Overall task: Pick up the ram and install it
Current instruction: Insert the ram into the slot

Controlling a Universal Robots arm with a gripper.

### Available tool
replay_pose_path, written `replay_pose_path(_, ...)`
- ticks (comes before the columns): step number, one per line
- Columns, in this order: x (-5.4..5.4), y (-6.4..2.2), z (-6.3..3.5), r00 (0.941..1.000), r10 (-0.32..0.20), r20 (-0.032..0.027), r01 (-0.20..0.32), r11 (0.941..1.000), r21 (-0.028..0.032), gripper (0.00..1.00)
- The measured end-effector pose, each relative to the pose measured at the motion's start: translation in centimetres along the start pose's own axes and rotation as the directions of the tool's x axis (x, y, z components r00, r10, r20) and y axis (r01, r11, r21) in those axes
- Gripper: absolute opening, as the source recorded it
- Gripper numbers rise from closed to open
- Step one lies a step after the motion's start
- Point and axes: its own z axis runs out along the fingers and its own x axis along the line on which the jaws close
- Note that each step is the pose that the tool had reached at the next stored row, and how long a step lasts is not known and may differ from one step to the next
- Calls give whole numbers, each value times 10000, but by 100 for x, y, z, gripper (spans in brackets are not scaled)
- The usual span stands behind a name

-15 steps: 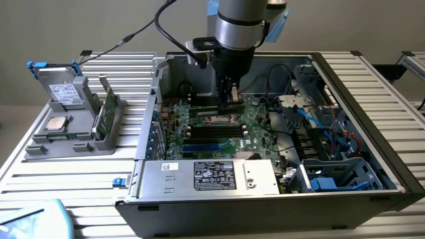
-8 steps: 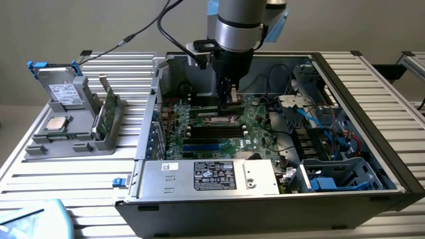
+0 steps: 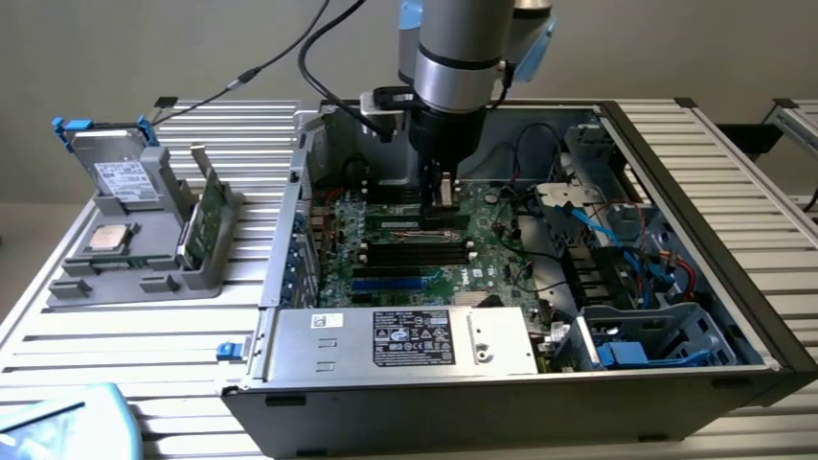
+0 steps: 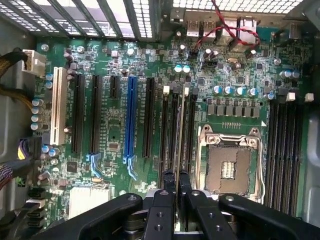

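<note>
The ram [image 4: 178, 135] appears edge-on in the wrist view as a thin strip running along a black memory slot, between two white slot latches [image 4: 186, 91] and beside the open processor socket [image 4: 227, 162]. My gripper [image 4: 177, 192] is shut on the ram's middle, one black finger [image 4: 165, 200] on each side. In the exterior view the gripper [image 3: 443, 203] reaches straight down into the open computer case [image 3: 715, 182], low over the motherboard [image 3: 492, 254] at the memory slots. How deep the ram sits in the slot I cannot tell.
A grey holder [image 3: 141, 283] at the exterior view's left carries a hard drive [image 3: 122, 177], a green card with a bracket [image 3: 202, 216] and a silver processor chip [image 3: 109, 238]. The power supply [image 3: 409, 340] lies along the case front. Cables [image 3: 626, 240] crowd the case's right side.
</note>
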Motion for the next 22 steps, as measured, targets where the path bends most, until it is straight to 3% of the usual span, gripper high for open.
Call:
replay_pose_path(13, 2, -42, 132, 9997, 92, -212, -93, 9999, -46, 14)
replay_pose_path(15, 3, -42, 146, 9996, 91, -279, -93, 9999, -69, 14)
replay_pose_path(20, 4, -44, 171, 9986, 58, -528, -66, 9999, -151, 14)
replay_pose_path(22, 4, -44, 172, 9984, 55, -561, -65, 9998, -172, 14)
